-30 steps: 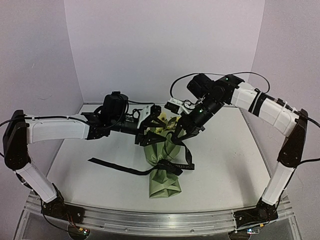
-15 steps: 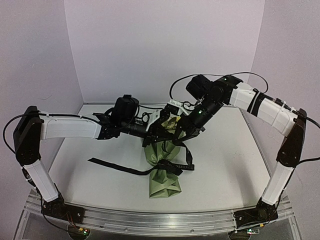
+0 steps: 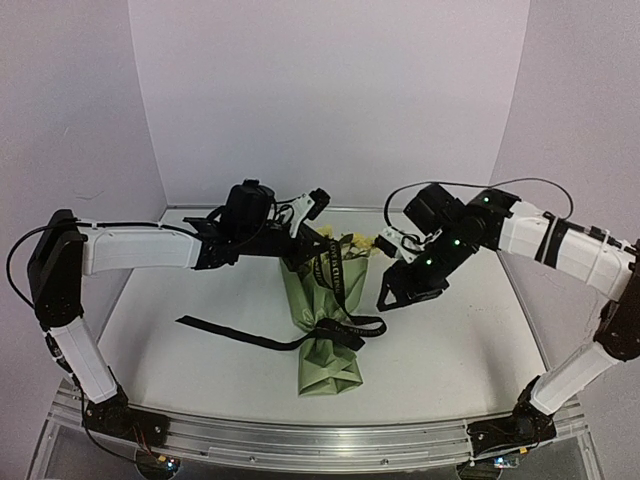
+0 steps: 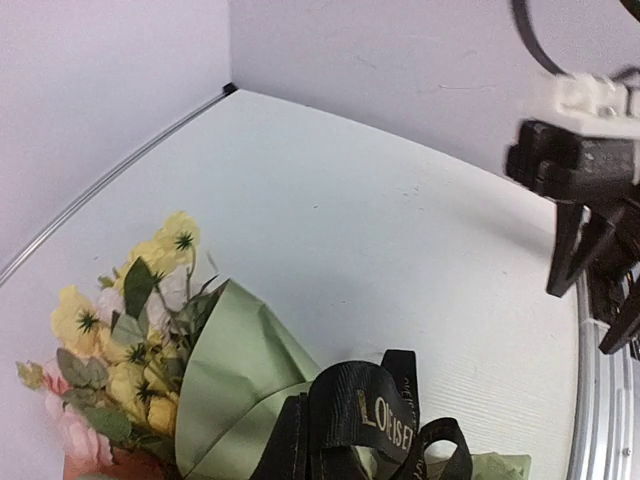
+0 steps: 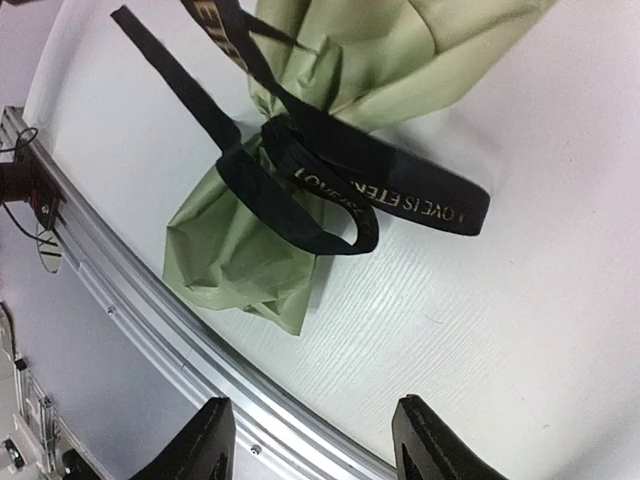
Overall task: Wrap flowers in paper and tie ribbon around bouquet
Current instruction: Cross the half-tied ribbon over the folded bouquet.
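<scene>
Bouquet (image 3: 325,365) lies at centre, flowers (image 3: 345,245) toward 12 o'clock; ribbon (image 3: 338,335) circles its waist, loose tail toward 9 o'clock | my left gripper (image 3: 305,245) pinches a ribbon loop, I judge to keep tension for the knot | my right gripper (image 5: 318,445) spread, empty, at 3 o'clock, apart from paper (image 3: 300,300)

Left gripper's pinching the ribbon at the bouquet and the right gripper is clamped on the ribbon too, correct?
Not quite: the right gripper is open and holds nothing, as the right wrist view shows. The left gripper does pinch the ribbon.
</scene>
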Robot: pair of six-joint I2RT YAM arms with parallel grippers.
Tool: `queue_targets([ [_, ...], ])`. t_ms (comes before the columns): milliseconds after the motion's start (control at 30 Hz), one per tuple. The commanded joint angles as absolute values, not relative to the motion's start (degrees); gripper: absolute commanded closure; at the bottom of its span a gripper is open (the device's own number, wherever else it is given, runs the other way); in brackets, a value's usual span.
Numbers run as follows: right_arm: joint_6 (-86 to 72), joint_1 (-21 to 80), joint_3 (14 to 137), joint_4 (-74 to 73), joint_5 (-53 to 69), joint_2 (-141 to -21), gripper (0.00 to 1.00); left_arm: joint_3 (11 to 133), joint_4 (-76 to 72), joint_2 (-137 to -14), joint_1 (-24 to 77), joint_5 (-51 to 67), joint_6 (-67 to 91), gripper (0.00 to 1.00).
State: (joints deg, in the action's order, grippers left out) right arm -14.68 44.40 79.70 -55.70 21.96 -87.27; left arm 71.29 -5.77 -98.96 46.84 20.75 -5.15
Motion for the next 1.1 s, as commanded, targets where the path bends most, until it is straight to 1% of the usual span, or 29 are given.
queue_targets([
  [0,-26.4,44.8,67.8,-40.6,18.4,-83.9,0.44,73.3,-4.3,-95.5,45.6,11.4,1.7,1.00],
  [167,-31.7,45.4,59.0,-26.4,20.9,-86.0,0.45,69.3,-4.9,-90.8,45.4,8.2,2.7,1.00],
  [300,-29.9,46.0,53.9,-14.4,21.9,-89.5,0.45,66.3,-4.7,-86.8,45.4,6.9,3.3,1.00],
  [467,-28.9,46.3,51.0,-2.2,23.1,-94.7,0.44,64.1,-3.3,-83.9,45.4,5.5,3.5,1.00],
  [600,-29.0,47.1,50.7,1.7,23.5,-96.6,0.44,63.7,-2.6,-83.0,45.4,5.2,3.7,1.00],
  [900,-30.0,48.1,49.1,1.7,22.2,-96.0,0.44,64.2,-1.7,-82.9,45.4,4.8,3.1,1.00],
  [1067,-26.5,49.1,50.6,-4.2,22.5,-94.7,0.49,64.3,-1.7,-83.0,45.4,4.7,2.9,1.00],
])
